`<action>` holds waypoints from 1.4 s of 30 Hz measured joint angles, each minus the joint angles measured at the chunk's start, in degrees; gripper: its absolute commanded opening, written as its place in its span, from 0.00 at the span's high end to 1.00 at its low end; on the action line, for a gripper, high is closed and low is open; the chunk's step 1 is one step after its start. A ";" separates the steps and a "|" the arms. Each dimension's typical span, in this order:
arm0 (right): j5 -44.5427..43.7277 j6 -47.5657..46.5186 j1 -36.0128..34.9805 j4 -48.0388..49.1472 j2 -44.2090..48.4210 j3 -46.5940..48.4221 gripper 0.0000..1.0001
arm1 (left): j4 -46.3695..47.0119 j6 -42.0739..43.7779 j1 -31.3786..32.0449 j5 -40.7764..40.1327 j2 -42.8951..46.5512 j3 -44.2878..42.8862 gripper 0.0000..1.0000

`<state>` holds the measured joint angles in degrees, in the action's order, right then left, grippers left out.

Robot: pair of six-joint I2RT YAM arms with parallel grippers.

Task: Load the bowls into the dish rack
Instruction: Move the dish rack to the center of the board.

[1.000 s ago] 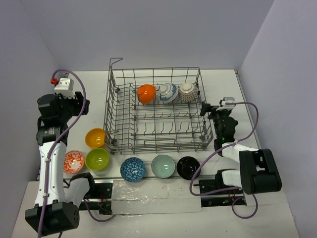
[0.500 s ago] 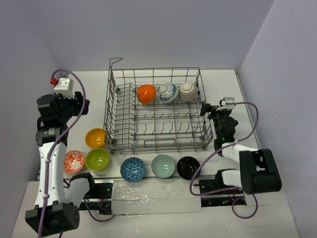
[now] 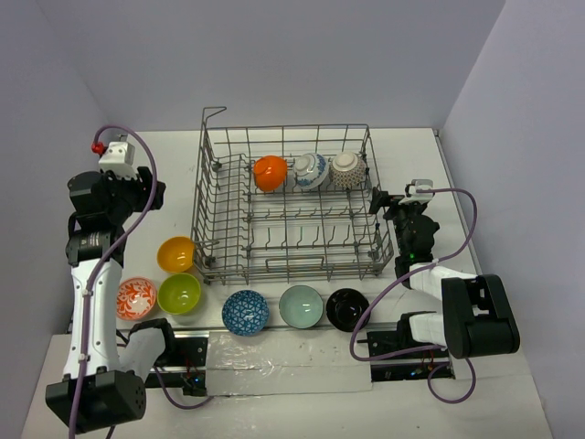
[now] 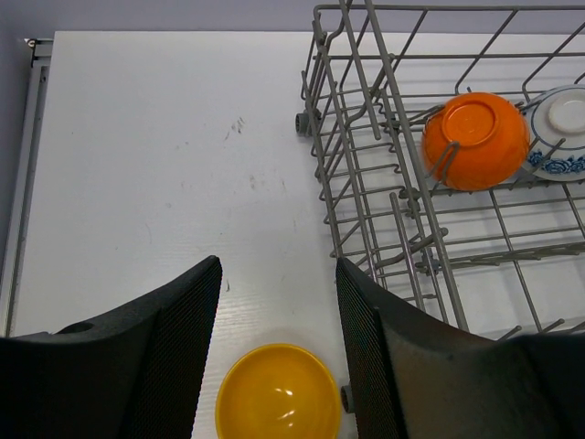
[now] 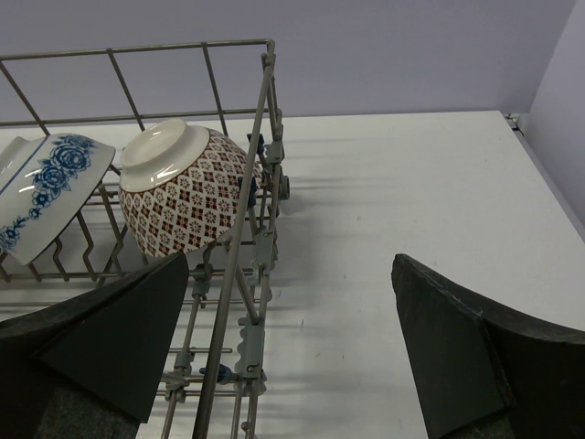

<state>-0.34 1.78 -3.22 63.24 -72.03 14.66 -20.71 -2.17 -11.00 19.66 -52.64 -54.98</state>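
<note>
The grey wire dish rack (image 3: 288,265) stands mid-table with an orange bowl (image 3: 270,172), a blue-patterned bowl (image 3: 310,170) and a red-and-white patterned bowl (image 3: 345,169) in its back row. On the table are a yellow bowl (image 3: 176,253), a lime green bowl (image 3: 179,293), a red-patterned bowl (image 3: 136,297), a blue bowl (image 3: 245,312), a pale teal bowl (image 3: 301,305) and a black bowl (image 3: 347,308). My left gripper (image 4: 279,302) is open and empty above the yellow bowl (image 4: 279,393). My right gripper (image 5: 291,311) is open and empty beside the rack's right wall (image 5: 251,210).
Purple walls close in the table at the back and both sides. A metal rail (image 3: 274,343) runs along the near edge between the arm bases. The rack's raised wire loop (image 3: 212,114) stands at its back left corner.
The left arm's wrist has shifted very slightly to the left. The bowls, the rack and the right arm have not moved.
</note>
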 measured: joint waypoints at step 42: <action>0.00 0.00 0.00 0.00 0.00 0.00 0.00 | 3.89 -0.22 0.00 -2.62 -2.84 1.66 0.41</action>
<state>-0.34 1.78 -3.22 63.24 -72.03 14.66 -16.82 -2.39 -11.00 17.04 -55.48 -53.32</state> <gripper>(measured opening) 0.997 0.584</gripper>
